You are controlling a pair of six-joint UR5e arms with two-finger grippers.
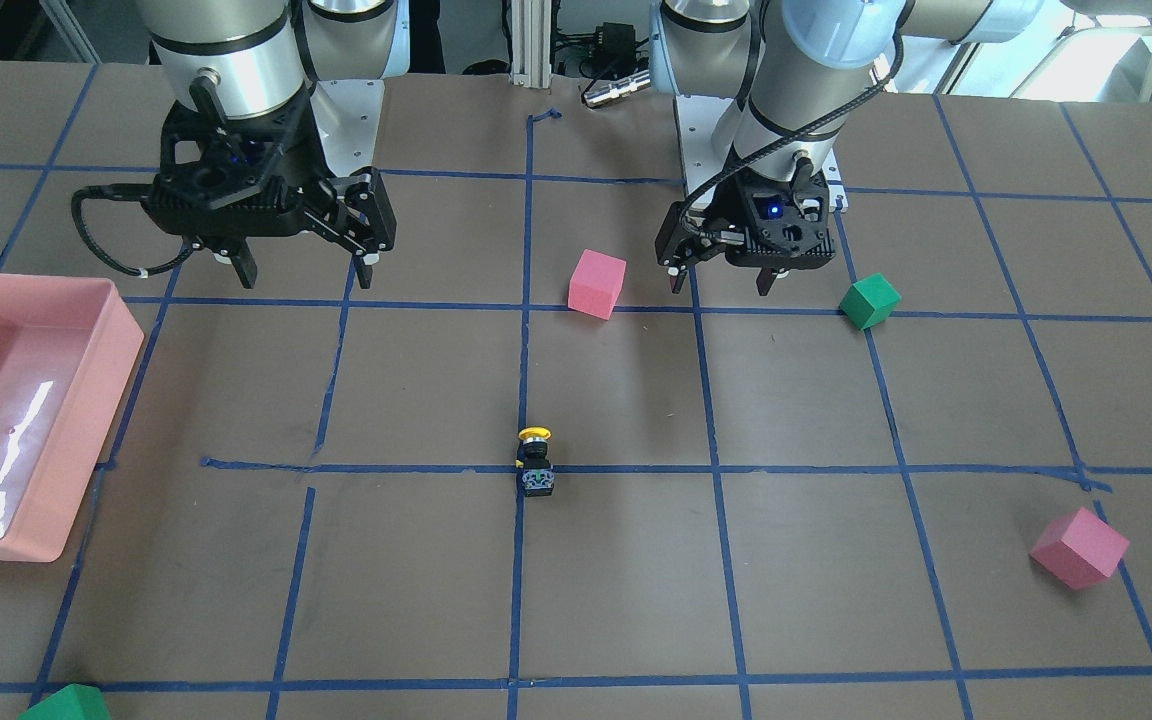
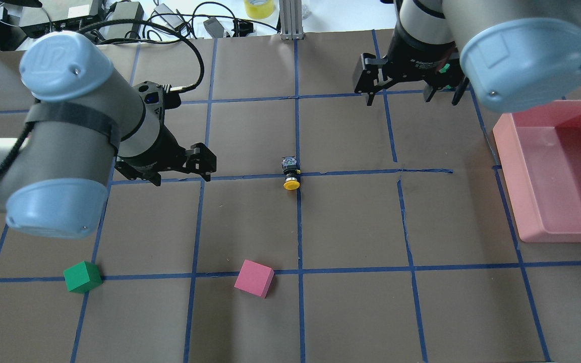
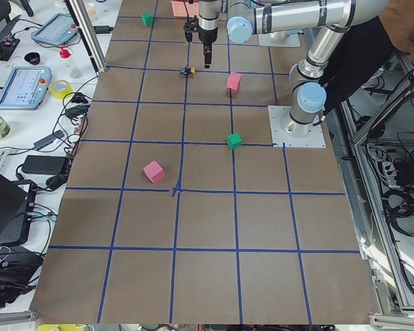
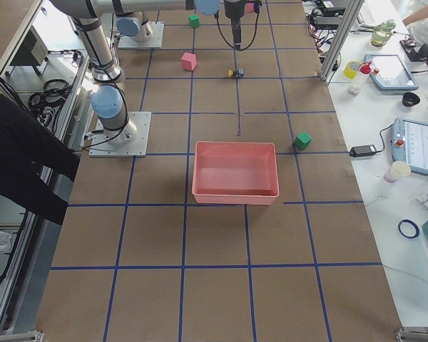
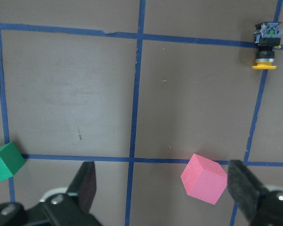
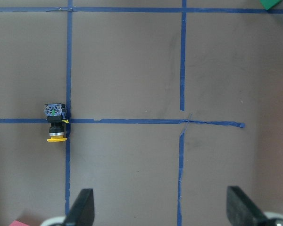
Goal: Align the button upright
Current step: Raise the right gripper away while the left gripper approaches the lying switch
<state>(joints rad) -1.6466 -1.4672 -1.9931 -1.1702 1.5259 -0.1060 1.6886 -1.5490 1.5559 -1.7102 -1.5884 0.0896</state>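
Observation:
The button [image 1: 536, 462] lies on its side on the blue tape line at the table's middle, its yellow cap towards the robot and its metal base away from it. It also shows in the overhead view [image 2: 290, 174], the left wrist view [image 5: 266, 47] and the right wrist view [image 6: 55, 122]. My left gripper [image 2: 182, 177] is open and empty above the table, well to the button's left. My right gripper [image 2: 411, 98] is open and empty, farther out and to the button's right.
A pink bin [image 2: 510, 186] stands on my right side. A pink cube [image 2: 254, 278] and a green cube [image 2: 82, 277] sit near the robot's base on the left. Another pink cube [image 1: 1079, 548] and a green cube [image 1: 66, 703] lie at the far side.

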